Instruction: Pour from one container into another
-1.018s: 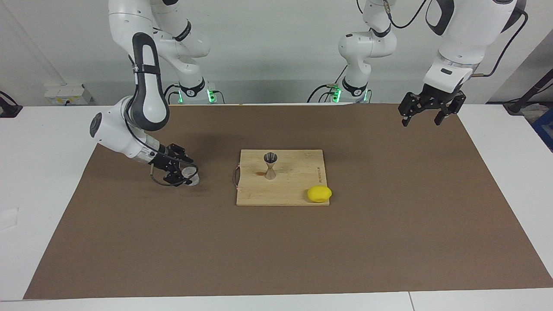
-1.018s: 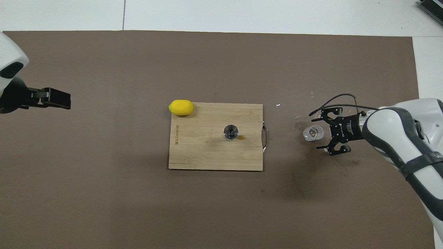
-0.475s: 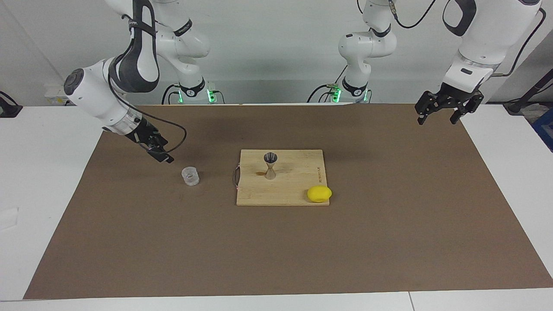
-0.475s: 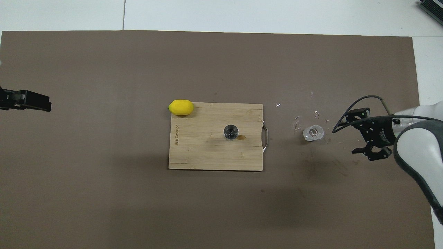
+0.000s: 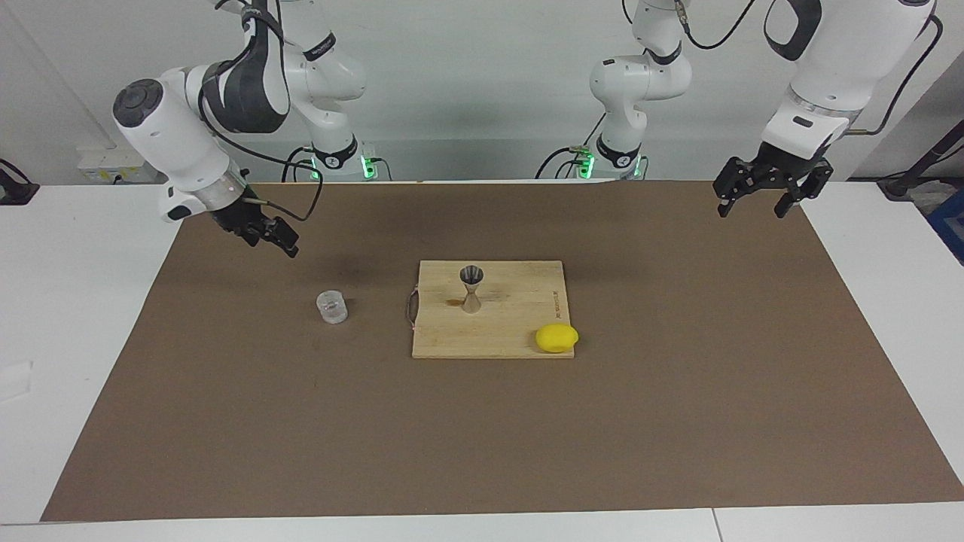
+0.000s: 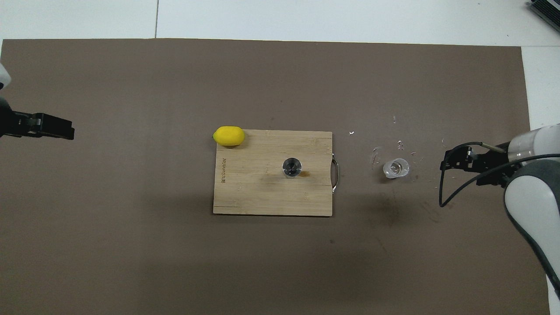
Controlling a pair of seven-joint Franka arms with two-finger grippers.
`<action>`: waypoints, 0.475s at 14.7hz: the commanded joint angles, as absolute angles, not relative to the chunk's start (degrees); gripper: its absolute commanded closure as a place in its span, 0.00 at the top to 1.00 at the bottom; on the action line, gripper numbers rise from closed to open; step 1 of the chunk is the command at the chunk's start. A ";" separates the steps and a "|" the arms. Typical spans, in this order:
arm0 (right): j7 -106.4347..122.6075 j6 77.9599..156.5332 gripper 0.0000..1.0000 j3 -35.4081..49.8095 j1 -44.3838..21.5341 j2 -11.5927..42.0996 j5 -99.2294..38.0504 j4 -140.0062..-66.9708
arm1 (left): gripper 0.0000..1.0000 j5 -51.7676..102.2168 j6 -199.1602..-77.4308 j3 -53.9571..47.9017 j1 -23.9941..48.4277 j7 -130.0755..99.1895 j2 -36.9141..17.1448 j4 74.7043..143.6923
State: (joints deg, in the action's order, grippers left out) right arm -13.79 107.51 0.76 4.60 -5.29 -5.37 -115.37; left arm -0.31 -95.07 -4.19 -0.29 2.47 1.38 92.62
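The clear glass cup (image 5: 332, 307) (image 6: 396, 168) stands upright on the brown mat, beside the board toward the right arm's end. The metal jigger (image 5: 471, 288) (image 6: 292, 167) stands upright on the wooden cutting board (image 5: 520, 301) (image 6: 262, 192). My right gripper (image 5: 285, 242) (image 6: 447, 161) hangs raised and empty, open, over the mat near the cup but apart from it. My left gripper (image 5: 753, 202) (image 6: 70, 131) waits open and empty above the mat at the left arm's end.
A yellow lemon (image 5: 556, 338) (image 6: 229, 135) rests at the board's corner farther from the robots. A small brown stain (image 6: 305, 174) marks the board by the jigger. Small white specks (image 6: 399, 143) dot the mat around the cup.
My right gripper has let go of the glass cup, risen and pulled back toward its own end. The cup stays standing on the mat. The left gripper has shifted a little.
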 commanded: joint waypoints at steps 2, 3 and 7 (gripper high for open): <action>-11.87 100.74 0.99 1.85 2.90 -1.42 -0.36 -102.69 | 1.00 0.53 -95.98 -3.96 0.00 2.73 2.29 93.43; -11.87 99.42 1.00 1.93 2.81 -0.62 -0.26 -99.79 | 1.00 0.53 -95.98 -4.13 0.35 2.46 2.20 93.25; -11.78 97.91 1.00 1.85 2.99 -0.17 -0.26 -96.24 | 1.00 0.44 -96.06 -4.04 0.79 2.29 2.20 93.43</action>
